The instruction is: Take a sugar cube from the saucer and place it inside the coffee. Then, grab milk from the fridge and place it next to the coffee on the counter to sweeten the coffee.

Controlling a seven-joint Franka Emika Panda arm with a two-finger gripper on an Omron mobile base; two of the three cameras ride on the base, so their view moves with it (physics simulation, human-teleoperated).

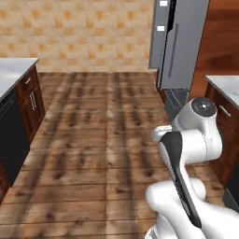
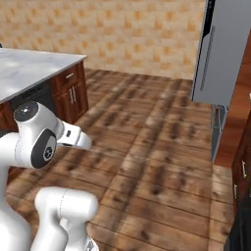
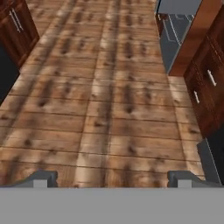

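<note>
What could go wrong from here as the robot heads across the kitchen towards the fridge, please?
The fridge door already stands open into the aisle, so the base or arm could clip its edge while driving closer. The pincer is open and empty, pointed at the floor, so it must be raised before any reach. The milk is not yet visible, so its shelf position is unknown.

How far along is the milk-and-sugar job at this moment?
The sugar step cannot be judged. In hand: nothing; the hand is open and empty over the wooden floor. The fridge stands ahead with its door open. Left: fetching the milk and setting it on the counter.
</note>
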